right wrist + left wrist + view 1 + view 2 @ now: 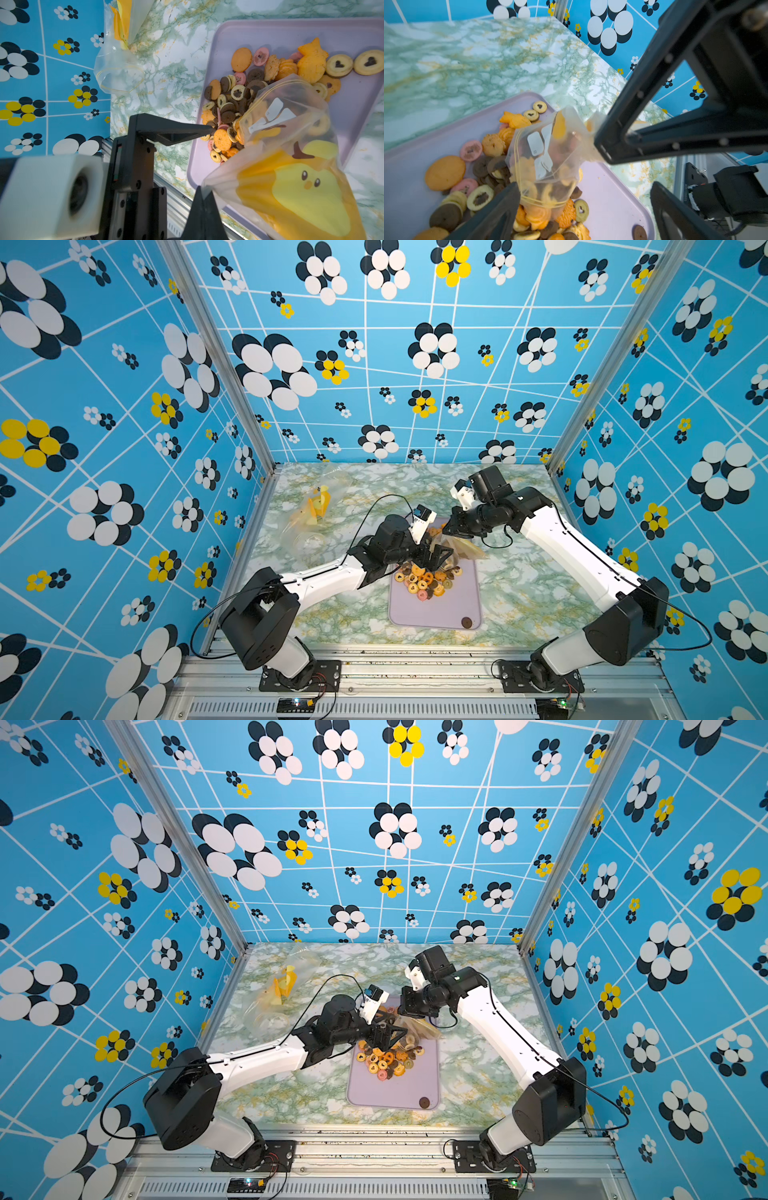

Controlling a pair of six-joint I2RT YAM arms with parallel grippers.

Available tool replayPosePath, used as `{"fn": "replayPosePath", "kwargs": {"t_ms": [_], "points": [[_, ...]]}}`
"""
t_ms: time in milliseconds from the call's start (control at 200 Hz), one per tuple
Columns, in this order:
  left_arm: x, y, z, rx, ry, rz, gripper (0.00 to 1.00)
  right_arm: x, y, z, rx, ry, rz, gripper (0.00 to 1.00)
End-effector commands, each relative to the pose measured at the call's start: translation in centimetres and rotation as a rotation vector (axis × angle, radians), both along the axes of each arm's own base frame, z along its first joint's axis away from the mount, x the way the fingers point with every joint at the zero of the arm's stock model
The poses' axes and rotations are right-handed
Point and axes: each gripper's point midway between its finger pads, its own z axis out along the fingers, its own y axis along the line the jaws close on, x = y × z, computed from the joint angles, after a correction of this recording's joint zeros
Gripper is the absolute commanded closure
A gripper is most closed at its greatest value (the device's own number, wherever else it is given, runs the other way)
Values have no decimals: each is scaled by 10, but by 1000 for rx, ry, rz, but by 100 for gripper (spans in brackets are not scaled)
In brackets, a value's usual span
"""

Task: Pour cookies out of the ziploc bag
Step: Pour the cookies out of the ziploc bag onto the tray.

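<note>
We are pinching the limp bag (291, 124) by its bottom corner in the right gripper (203, 190); the left gripper (436, 559) is gaping near its mouth. The cookies (228, 116) are looking brittle.

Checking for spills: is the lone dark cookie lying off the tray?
No, the lone dark cookie lies on the lavender tray, just inside a corner.

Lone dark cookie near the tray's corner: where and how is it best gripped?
Pinch the dark brown cookie across its round edge, coming straight down. It lies flat, close to the raised rim of the lavender tray, which would likely block a sideways approach.
</note>
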Motion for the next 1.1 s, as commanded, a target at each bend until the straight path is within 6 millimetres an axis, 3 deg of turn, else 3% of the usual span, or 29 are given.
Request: {"fn": "replayPosePath", "kwargs": {"t_ms": [0,410,570,750,864,1094], "points": [[14,-5,-2,15,-122,-14,0,-7,4,7,58,15,17,100],[36,-17,-5,-86,-141,48,14,-14,5,7,109,64,25,100],[35,-20,-3,-115,-140,38,21,-15,5,6,128,82,22,100],[30,-27,-6,-151,-98,-3,47,-13,6,7,159,89,14,100],[27,-29,-8,-183,-75,-20,71,-13,4,7,157,93,8,100],[24,-29,-7,-201,-51,-30,98,-11,-1,7,148,87,-10,100]]}}
